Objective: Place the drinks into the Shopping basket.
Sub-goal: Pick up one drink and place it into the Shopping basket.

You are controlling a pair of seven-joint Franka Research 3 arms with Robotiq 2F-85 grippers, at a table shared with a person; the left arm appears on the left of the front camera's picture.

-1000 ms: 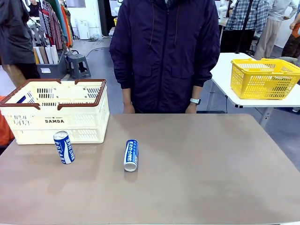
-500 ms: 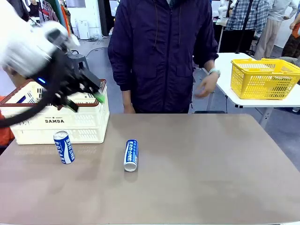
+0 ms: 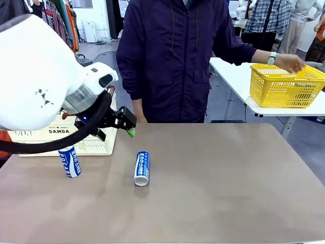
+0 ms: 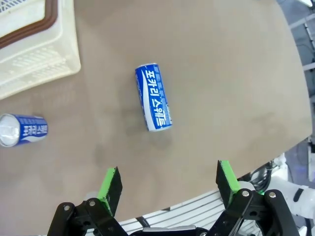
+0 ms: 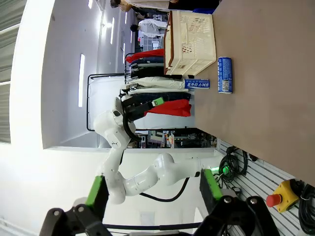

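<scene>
Over the brown tabletop [image 3: 228,178] the left claw [image 4: 168,171] has swung in, jaws apart and empty. It now hangs just right of the Shopping basket [image 3: 58,131], aimed at the blue-and-white can [image 3: 142,168] lying near the basket's front corner, while a second blue can [image 3: 69,160] stands just in front of the basket. The person's hand [image 3: 292,62] has moved off to a yellow basket [image 3: 284,86], so a first pick looks imminent; the right claw [image 5: 152,184] has its jaws apart.
</scene>
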